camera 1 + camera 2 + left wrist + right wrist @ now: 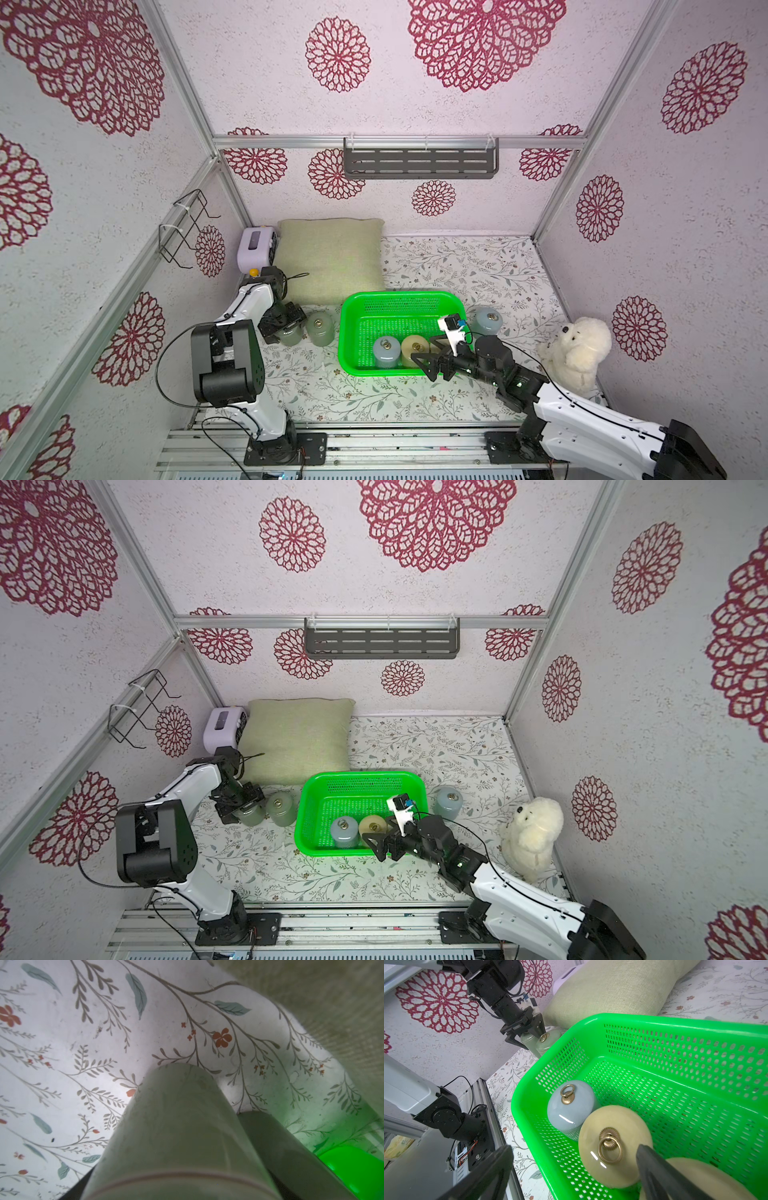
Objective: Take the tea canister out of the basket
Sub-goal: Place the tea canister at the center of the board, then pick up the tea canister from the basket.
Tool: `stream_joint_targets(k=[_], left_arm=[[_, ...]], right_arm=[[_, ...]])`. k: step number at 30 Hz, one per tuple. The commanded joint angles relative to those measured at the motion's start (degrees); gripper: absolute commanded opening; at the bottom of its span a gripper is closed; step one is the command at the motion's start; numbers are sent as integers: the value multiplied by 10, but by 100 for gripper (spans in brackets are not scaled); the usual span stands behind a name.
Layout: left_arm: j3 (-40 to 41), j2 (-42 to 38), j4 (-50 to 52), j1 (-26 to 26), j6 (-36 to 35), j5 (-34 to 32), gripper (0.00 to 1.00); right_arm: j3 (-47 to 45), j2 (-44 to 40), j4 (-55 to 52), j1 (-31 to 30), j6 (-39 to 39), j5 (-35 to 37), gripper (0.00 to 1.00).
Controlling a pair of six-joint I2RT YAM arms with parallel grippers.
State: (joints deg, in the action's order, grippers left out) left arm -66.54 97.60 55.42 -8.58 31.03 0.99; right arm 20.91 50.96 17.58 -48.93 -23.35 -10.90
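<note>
The green basket [399, 296] [654, 1020] holds a blue-grey tea canister [384, 353] [571, 1105] and a cream one [413, 347] [629, 1126]. The right wrist view shows a second cream canister [695, 1176] beside it. My right gripper [424, 351] [574, 1147] is open above the basket's near wall, with one finger outside that wall and the other at the cream canister's lid. My left gripper [287, 330] straddles a green canister [291, 337] [176, 1126] standing on the table left of the basket. Its fingers seem to press on that canister.
A second green canister [320, 328] stands against the straddled one. A blue-grey canister [488, 320] stands right of the basket. A pillow [332, 257] and a white device [254, 249] lie behind, and a plush toy [577, 353] sits at the right wall.
</note>
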Motion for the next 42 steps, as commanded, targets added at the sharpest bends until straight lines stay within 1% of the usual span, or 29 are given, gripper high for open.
stream_joint_targets(k=[1,5,9,11,17,21,25,30,32,35,38,42], left_arm=[[-20,10,-11,-5,-8,3,74],[-19,15,-11,-6,-7,-1,76],[-19,21,-12,-6,-7,0,85],[-20,24,-10,-6,-8,1,100],[-22,6,-6,-6,-4,6,98],[-22,-28,-2,-6,6,17,97],[-20,-83,4,-5,17,26,97],[-8,-168,4,4,23,32,97],[4,-209,-9,16,28,42,97],[28,-260,-32,47,33,88,97],[50,-307,-49,89,41,90,97],[85,-364,-88,135,54,112,97]], right_arm=[[20,-17,4,-3,15,11,99],[23,-17,-2,-3,16,12,99],[22,-20,-3,-3,17,15,99],[21,-22,-3,-3,17,17,99],[22,-25,-9,-3,19,25,99],[20,-29,-11,-2,20,41,99],[27,-24,-19,-2,20,67,99],[62,-10,-61,-2,23,96,99],[79,-4,-83,-2,20,109,99],[119,15,-143,-2,9,138,99],[162,43,-209,-1,2,154,99],[202,71,-278,-1,-5,171,99]])
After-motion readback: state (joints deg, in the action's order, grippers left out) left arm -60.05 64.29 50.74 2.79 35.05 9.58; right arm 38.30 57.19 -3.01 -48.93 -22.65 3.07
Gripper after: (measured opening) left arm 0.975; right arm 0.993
